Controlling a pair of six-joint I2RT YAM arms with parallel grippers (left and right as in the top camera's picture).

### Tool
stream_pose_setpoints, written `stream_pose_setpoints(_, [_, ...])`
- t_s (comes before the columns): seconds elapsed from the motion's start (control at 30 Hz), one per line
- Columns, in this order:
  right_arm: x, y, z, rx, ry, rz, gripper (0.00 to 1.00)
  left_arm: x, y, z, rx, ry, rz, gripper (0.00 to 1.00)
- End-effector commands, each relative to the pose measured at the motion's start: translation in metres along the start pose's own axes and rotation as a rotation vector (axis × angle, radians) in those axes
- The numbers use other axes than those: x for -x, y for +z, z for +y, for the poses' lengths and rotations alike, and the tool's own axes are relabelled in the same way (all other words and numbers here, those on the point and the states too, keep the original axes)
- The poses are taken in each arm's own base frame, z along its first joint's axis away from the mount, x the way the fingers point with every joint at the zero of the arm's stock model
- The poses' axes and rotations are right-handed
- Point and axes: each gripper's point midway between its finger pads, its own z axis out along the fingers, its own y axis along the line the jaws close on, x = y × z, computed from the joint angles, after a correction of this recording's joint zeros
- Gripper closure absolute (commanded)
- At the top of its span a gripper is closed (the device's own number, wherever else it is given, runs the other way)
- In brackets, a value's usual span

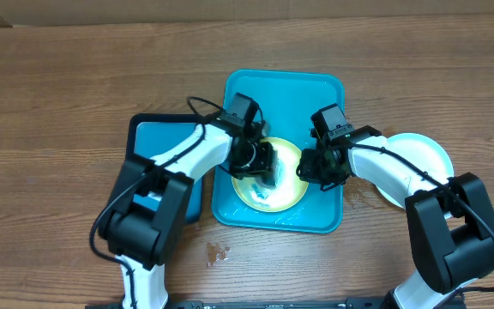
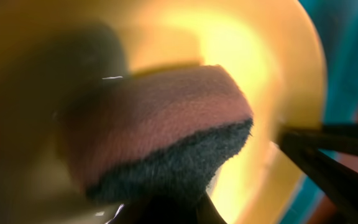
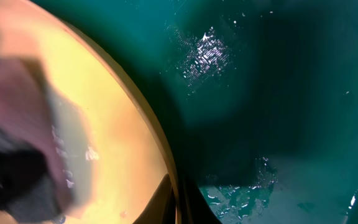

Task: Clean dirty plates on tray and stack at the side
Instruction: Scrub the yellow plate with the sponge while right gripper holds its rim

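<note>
A yellow-green rimmed plate (image 1: 283,194) with dark blue-green smears lies in the turquoise tray (image 1: 316,94). My left gripper (image 1: 260,163) is shut on a pink sponge with a dark scouring side (image 2: 160,124) and presses it on the plate (image 2: 247,43). My right gripper (image 1: 307,167) is shut on the plate's right rim (image 3: 117,124), one finger on each side of it (image 3: 182,199). The wet tray floor (image 3: 278,93) shows beside it. A white plate (image 1: 418,154) rests on the table to the right of the tray. A third plate is not in view.
A smaller dark-rimmed blue tray (image 1: 157,137) lies left of the turquoise tray, under my left arm. Water drops (image 1: 217,251) sit on the wooden table in front of the tray. My right gripper's finger (image 2: 328,155) shows in the left wrist view.
</note>
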Motion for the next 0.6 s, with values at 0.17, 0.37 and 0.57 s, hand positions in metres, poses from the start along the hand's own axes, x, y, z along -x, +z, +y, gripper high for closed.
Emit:
stream_pose_setpoints(0.17, [-0.003, 0.002, 0.001, 0.002, 0.001, 0.001, 0.96, -0.046, 0.011, -0.010, -0.003, 0.012, 0.159, 0.96])
stream_pose_setpoints(0.37, [-0.002, 0.002, 0.002, 0.004, 0.000, -0.001, 0.96, -0.040, -0.028, 0.054, 0.428, -0.007, 0.046, 0.96])
stream_pose_setpoints(0.57, [-0.002, 0.002, 0.002, 0.004, 0.000, -0.002, 0.96, -0.024, -0.070, 0.106, 0.800, -0.005, -0.081, 0.96])
